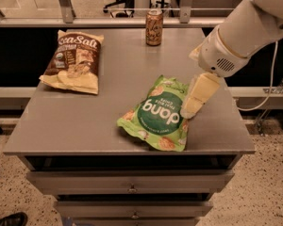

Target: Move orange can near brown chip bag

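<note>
The orange can stands upright at the far edge of the grey table, near the middle. The brown chip bag with "Sea Salt" lettering lies flat at the table's far left. My gripper hangs from the white arm at the right, above the table beside the right edge of a green "dang" bag. It is well in front of and to the right of the can, and it holds nothing.
The green "dang" bag lies near the table's front middle. The table has drawers below its front edge. A rail and a window frame run behind the table. A cable hangs at the right.
</note>
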Robot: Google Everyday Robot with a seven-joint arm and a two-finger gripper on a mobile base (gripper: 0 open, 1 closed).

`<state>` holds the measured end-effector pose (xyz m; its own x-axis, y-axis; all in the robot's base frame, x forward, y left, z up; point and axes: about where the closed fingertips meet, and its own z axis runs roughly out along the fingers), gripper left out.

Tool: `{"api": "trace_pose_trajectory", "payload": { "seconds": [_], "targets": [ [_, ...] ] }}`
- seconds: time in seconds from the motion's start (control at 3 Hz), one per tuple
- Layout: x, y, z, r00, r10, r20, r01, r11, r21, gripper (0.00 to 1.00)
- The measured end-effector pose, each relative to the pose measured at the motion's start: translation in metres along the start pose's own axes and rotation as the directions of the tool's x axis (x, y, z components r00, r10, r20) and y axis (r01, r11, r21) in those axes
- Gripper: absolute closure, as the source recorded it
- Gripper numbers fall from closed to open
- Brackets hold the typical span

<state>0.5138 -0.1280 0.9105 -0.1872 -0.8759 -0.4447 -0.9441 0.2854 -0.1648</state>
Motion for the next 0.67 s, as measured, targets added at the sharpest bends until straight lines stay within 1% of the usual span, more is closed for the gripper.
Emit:
{"api": "trace_pose_trajectory", "payload": {
  "seconds": [0.33,0.67],
  "targets": [
    [-0.006,-0.005,0.010,0.999,0.001,0.041,-0.001,1.0000,0.001,0.00],
    [-0.029,-0.036,0.038,0.986,0.002,0.168,-0.007,0.9996,0.026,0.00]
  ]
}}
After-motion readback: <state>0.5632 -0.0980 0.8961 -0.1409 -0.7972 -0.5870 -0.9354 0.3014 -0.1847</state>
